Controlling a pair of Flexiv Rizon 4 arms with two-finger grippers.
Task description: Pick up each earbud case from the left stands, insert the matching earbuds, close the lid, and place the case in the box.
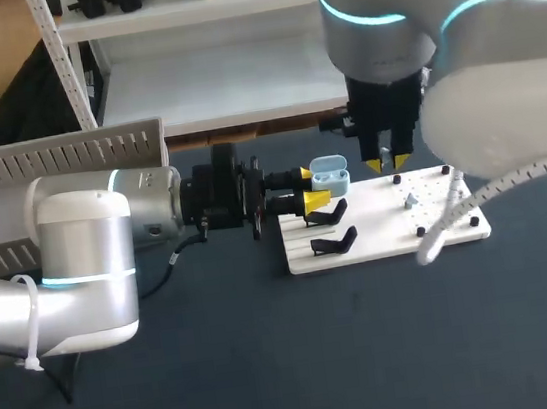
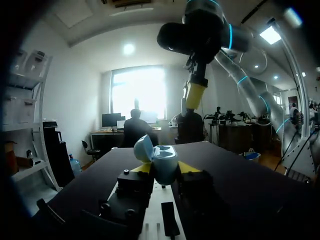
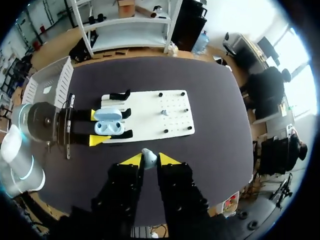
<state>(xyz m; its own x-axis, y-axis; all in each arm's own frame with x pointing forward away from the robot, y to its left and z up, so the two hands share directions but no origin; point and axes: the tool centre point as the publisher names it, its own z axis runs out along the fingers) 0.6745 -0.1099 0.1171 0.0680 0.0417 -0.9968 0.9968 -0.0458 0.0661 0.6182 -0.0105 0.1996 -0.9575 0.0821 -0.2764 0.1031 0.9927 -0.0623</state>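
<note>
My right arm's glossy white casing (image 1: 502, 104) looms nearest, its right pincer (image 1: 387, 161) closed narrowly on a small pale-blue earbud (image 3: 148, 156), hanging above and a little aside of the light-blue rounded plastic earbud case (image 1: 329, 171). That case, lid hinged open, is clamped from both sides by the left pincer (image 1: 312, 187), over the black hooked stands (image 1: 327, 215) on the flat white board (image 1: 389, 240), which lies right of the counter's (image 1: 275, 366) middle. A small grey-blue piece (image 1: 409, 200), likely the second earbud, rests on the board. The white slatted box (image 1: 9, 189) sits at the far left corner. I judge the slick, curved shells risky: an off-centre push could twist the earbud, catch the lid, or pivot the case in its grip.
</note>
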